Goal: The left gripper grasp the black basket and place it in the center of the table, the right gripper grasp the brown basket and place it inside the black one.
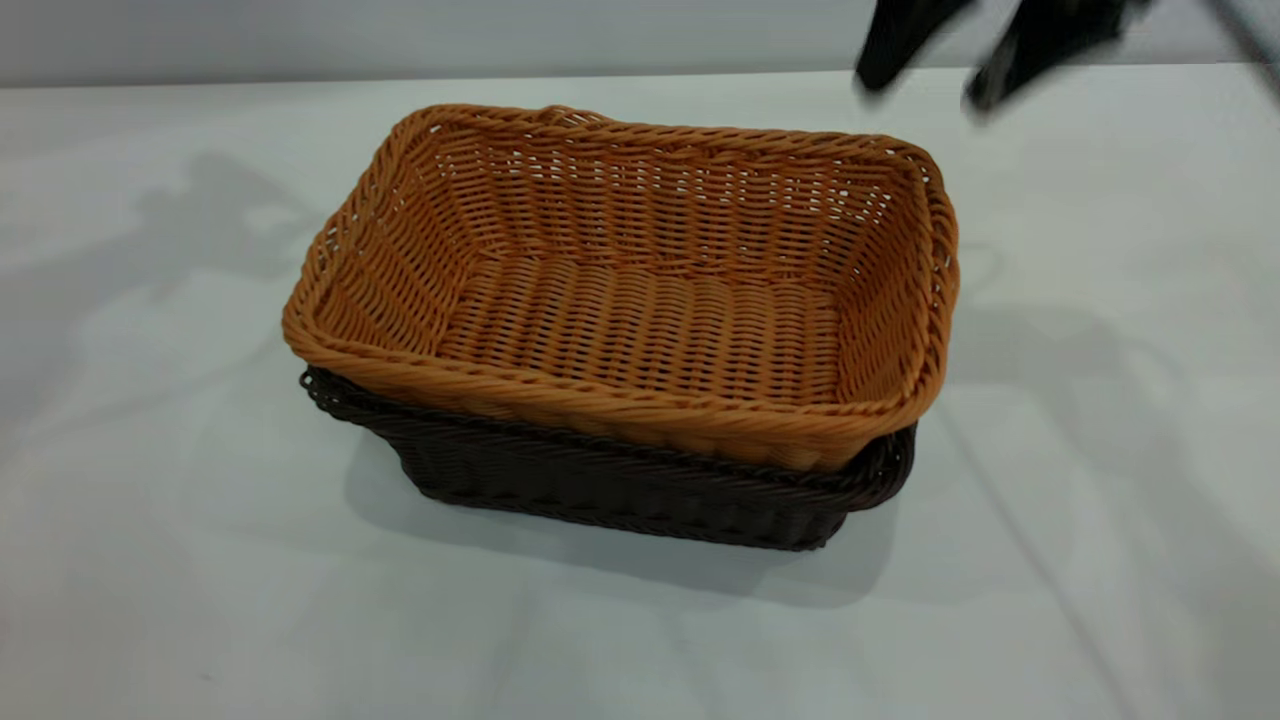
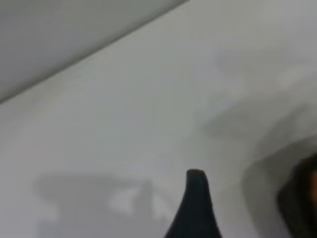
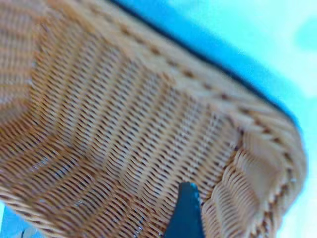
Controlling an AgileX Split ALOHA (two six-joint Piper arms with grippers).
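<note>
The brown basket sits nested inside the black basket in the middle of the table; only the black one's rim and near wall show below it. My right gripper hangs blurred above the table behind the baskets' far right corner, open and empty. In the right wrist view one of its fingers shows over the brown basket's inner wall. My left gripper is out of the exterior view. In the left wrist view one of its fingers stands alone over bare table, holding nothing.
A pale wall runs behind the table's far edge. A dark blurred shape lies at the edge of the left wrist view; I cannot tell what it is. Arm shadows fall on the table left and right of the baskets.
</note>
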